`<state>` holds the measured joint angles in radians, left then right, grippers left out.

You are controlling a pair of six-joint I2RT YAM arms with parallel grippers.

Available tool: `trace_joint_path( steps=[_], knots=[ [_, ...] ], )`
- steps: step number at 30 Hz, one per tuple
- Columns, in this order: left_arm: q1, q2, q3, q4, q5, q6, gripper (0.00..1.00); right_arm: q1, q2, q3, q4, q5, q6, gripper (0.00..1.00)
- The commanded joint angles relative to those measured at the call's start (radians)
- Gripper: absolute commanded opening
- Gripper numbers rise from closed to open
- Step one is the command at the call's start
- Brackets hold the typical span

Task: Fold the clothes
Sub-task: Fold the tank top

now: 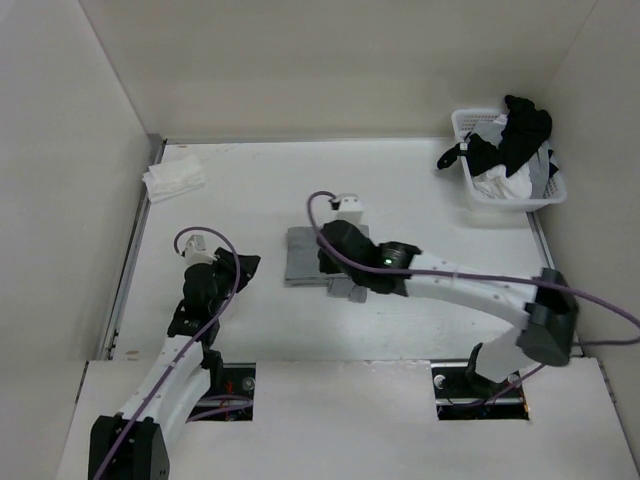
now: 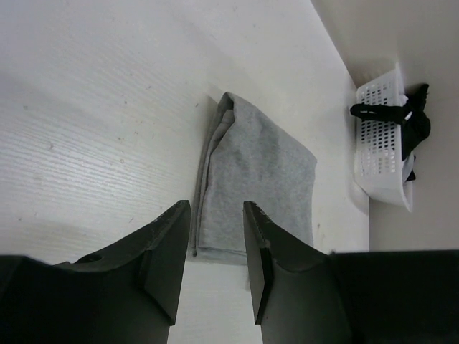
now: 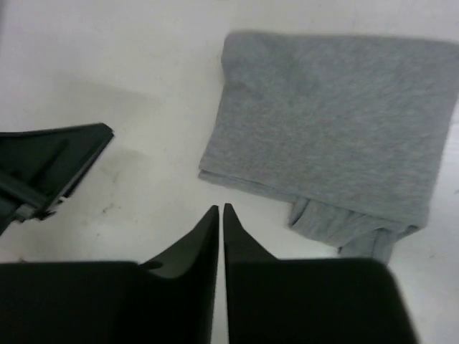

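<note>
Tools first: my left tool (image 2: 215, 247) hangs released, empty; my right tool (image 3: 220, 226) looks nearly clenched, grasping nothing. Mid-counter lies the clothes (image 3: 337, 136), folded compact, one flap poking out nearside. I'd tuck that flap under, pressing gently to avoid dragging layers.

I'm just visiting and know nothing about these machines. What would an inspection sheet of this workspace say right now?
Surface: white table, a few small dark specks.
Job's things: grey T-shirt folded into a compact rectangle near the table's middle; a bit of fabric sticks out at one corner.
Clutter: white basket of black, white and grey garments at the far right; white cloth at the far left.
Grippers: left tool open, empty, off the shirt; right tool nearly closed, empty, beside the shirt's edge.
Cables: purple cable along each arm, clear of the shirt.
Surroundings: plain white walls on three sides.
</note>
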<state>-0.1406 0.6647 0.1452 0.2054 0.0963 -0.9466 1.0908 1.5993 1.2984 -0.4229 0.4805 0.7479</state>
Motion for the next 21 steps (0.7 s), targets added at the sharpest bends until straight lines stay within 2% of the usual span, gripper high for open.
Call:
trace_joint_path(
  steps=[1,3,6,9,11,12,15,18,21],
  knots=[
    [-0.027,0.045,0.04,0.035,-0.001,0.049,0.34,-0.048,-0.223,-0.198,0.204,0.046,-0.036,0.04],
    [-0.052,0.075,0.057,0.023,-0.026,0.087,0.36,-0.102,-0.374,-0.371,0.312,0.053,-0.038,0.0],
    [-0.066,0.105,0.1,-0.059,-0.093,0.161,0.38,-0.218,-0.594,-0.6,0.436,0.033,-0.027,0.0],
    [-0.061,0.136,0.149,-0.151,-0.174,0.206,0.4,-0.37,-0.741,-0.758,0.506,-0.005,-0.005,0.1],
    [-0.072,0.157,0.165,-0.167,-0.207,0.207,0.41,-0.467,-0.762,-0.812,0.541,-0.051,0.004,0.2],
    [-0.076,0.174,0.177,-0.173,-0.222,0.209,0.41,-0.528,-0.748,-0.836,0.571,-0.089,0.011,0.3],
    [-0.075,0.209,0.209,-0.187,-0.244,0.216,0.44,-0.631,-0.662,-0.86,0.669,-0.143,0.027,0.45],
    [-0.069,0.249,0.232,-0.19,-0.245,0.229,0.44,-0.679,-0.59,-0.866,0.766,-0.152,0.018,0.5],
    [-0.063,0.282,0.24,-0.184,-0.248,0.224,0.44,-0.705,-0.538,-0.907,0.895,-0.137,-0.007,0.51]
  ],
)
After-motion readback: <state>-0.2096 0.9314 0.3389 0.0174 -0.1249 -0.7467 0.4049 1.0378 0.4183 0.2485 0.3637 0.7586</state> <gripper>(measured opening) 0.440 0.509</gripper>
